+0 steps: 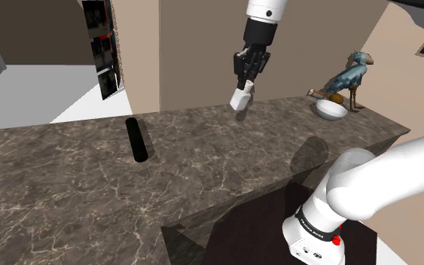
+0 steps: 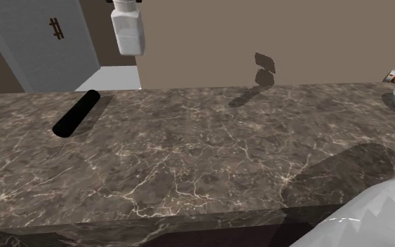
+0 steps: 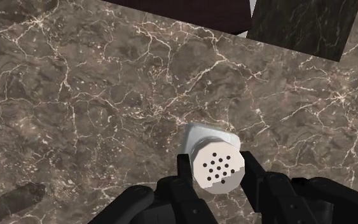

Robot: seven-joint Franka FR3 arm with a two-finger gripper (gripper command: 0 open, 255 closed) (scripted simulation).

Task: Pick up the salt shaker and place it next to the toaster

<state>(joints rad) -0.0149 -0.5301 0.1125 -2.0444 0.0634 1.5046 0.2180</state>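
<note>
A white salt shaker [image 1: 241, 98] with a holed cap hangs in the air above the far part of the dark marble counter [image 1: 67, 196]. My black gripper [image 1: 245, 84] is shut on it from above. In the wrist view the fingers [image 3: 185, 169] clasp the shaker [image 3: 217, 167] on both sides, cap facing the camera, with the counter [image 3: 95, 83] well below. In the second exterior view the shaker [image 2: 129, 29] hangs at the top, and its shadow falls on the wall behind.
A black cylinder [image 1: 136, 139] lies on the counter toward the shoulder view's left; it also lies at the second exterior view's left [image 2: 76, 114]. A white bowl [image 1: 330, 110] and a blue bird figurine [image 1: 349, 75] stand at the far right corner. A beige wall backs the counter.
</note>
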